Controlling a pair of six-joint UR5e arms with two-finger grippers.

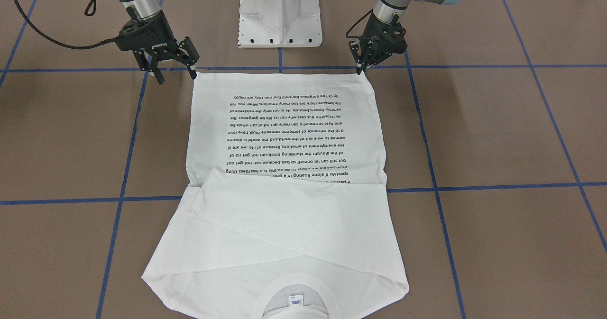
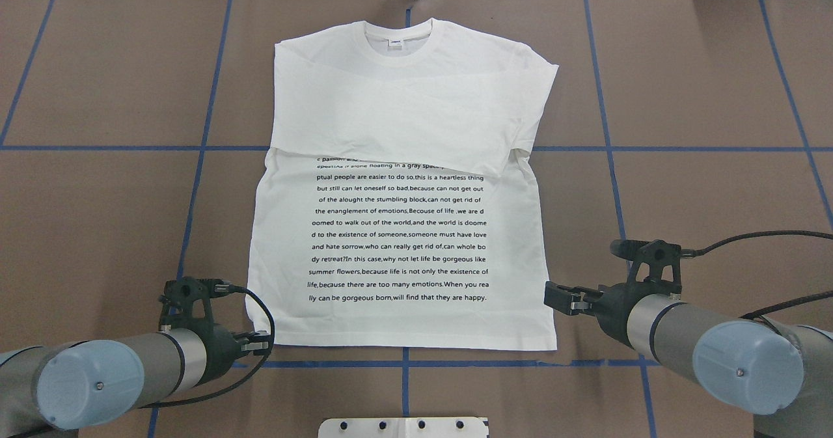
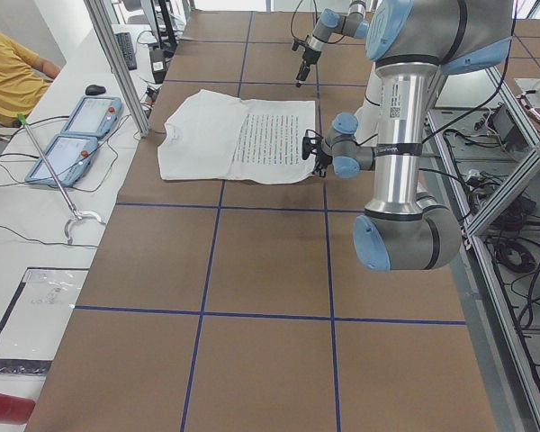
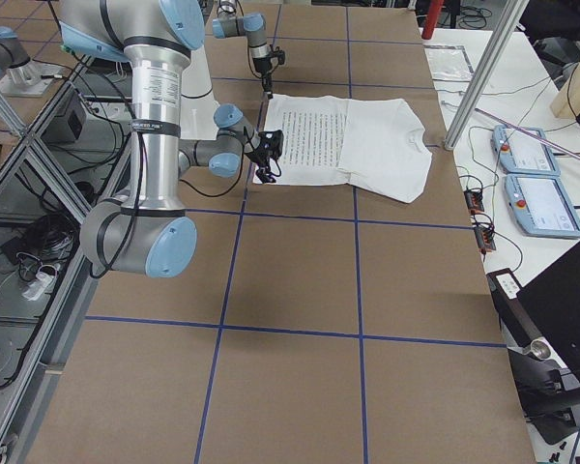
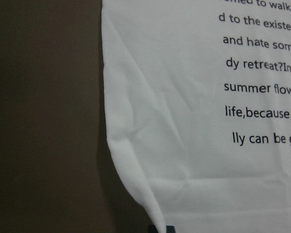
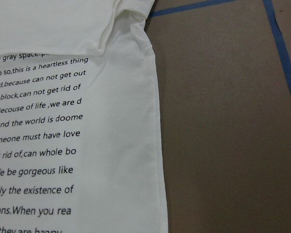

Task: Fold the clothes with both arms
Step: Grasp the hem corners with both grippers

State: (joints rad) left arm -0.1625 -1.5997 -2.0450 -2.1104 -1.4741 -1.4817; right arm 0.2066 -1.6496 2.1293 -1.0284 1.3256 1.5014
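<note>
The white shirt (image 2: 403,230) lies flat on the brown table, printed text up, with its sleeves folded across the chest and the neck label (image 2: 395,42) at the far end. My left gripper (image 1: 360,68) is low at the hem's corner on my left, and its fingers look pinched shut on that corner. A dark fingertip (image 5: 169,229) shows at the shirt's edge in the left wrist view. My right gripper (image 1: 175,75) is open and empty, just outside the other hem corner and above the table. It also shows in the overhead view (image 2: 552,295).
The white pedestal base (image 1: 280,15) stands just behind the hem. Blue tape lines (image 2: 605,148) cross the brown table. A side bench with two tablets (image 3: 72,135) and a person in yellow (image 3: 13,76) lie beyond the collar end.
</note>
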